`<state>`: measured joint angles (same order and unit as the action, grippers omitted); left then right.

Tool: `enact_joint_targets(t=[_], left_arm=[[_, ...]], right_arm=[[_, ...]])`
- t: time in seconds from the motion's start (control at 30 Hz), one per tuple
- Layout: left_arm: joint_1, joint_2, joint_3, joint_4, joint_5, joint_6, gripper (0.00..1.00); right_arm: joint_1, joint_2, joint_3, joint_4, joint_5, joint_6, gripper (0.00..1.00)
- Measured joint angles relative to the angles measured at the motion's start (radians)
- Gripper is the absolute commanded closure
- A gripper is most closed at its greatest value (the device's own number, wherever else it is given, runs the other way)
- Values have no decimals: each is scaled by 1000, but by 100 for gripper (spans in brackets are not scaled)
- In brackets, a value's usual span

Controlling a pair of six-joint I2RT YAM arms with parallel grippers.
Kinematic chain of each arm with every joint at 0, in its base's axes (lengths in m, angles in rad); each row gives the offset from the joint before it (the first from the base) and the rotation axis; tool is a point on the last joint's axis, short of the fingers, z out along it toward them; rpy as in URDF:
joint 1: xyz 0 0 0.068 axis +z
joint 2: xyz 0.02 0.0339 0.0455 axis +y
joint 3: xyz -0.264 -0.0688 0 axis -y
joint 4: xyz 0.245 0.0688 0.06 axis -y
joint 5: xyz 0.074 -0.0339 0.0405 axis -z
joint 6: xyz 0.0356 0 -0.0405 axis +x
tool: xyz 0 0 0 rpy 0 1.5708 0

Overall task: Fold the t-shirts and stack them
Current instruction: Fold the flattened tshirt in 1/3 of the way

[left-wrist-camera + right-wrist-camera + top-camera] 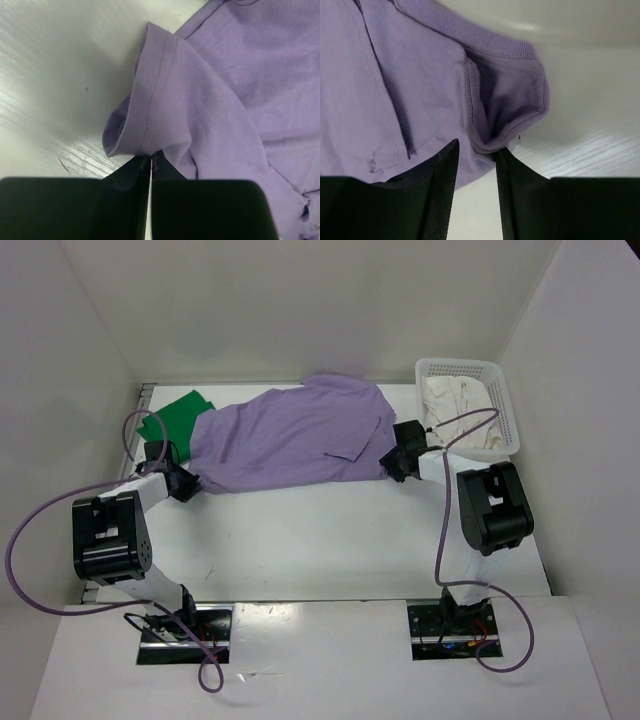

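The lavender t-shirt (290,440) lies spread across the far middle of the table. My left gripper (188,483) is at its left end, shut on the shirt's bottom hem, with the fingertips (151,159) pinched together on the cloth. My right gripper (393,462) is at the shirt's right end and stands open (476,147). A fold of the lavender hem (510,125) sits at the tips and touches the right finger. The green t-shirt (178,412) lies partly under the lavender one at the far left. The cream-white t-shirt (455,405) lies in the basket.
A white perforated basket (465,365) stands at the far right corner, close behind my right arm. White walls enclose the table on three sides. Bare tabletop (320,540) lies between the shirt and the arm bases.
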<state>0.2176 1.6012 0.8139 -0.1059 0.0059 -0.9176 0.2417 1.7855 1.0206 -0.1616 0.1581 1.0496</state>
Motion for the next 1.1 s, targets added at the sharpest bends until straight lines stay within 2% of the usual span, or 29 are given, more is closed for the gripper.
enact_joint_targets(t=[0.07, 0.17, 0.2, 0.43, 0.77, 0.97, 1.0, 1.03, 1.1], left_arm=[[0, -1, 0, -6, -2, 6, 100], [0, -6, 0, -15, -2, 23, 100], [0, -11, 0, -20, -2, 27, 100], [0, -51, 0, -65, -9, 55, 100], [0, -130, 0, -169, -32, 110, 100], [-2, -259, -1, -310, -23, 153, 100], [-8, -273, 0, -340, -21, 158, 98], [-16, -285, 2, -372, -18, 161, 80], [-40, -294, 18, -441, -12, 179, 56]], right_arm=[[3, -13, -16, 2, 7, 1, 66], [8, -43, -49, -32, 11, 9, 87], [8, -42, -49, -44, 11, 11, 99], [13, -86, -87, -79, 14, 16, 100], [17, -440, -296, -179, 14, 25, 100], [-39, -761, -404, -335, -40, 43, 100], [-45, -801, -410, -358, -50, 51, 100], [-47, -827, -411, -378, -60, 55, 100], [-49, -857, -411, -411, -82, 62, 100]])
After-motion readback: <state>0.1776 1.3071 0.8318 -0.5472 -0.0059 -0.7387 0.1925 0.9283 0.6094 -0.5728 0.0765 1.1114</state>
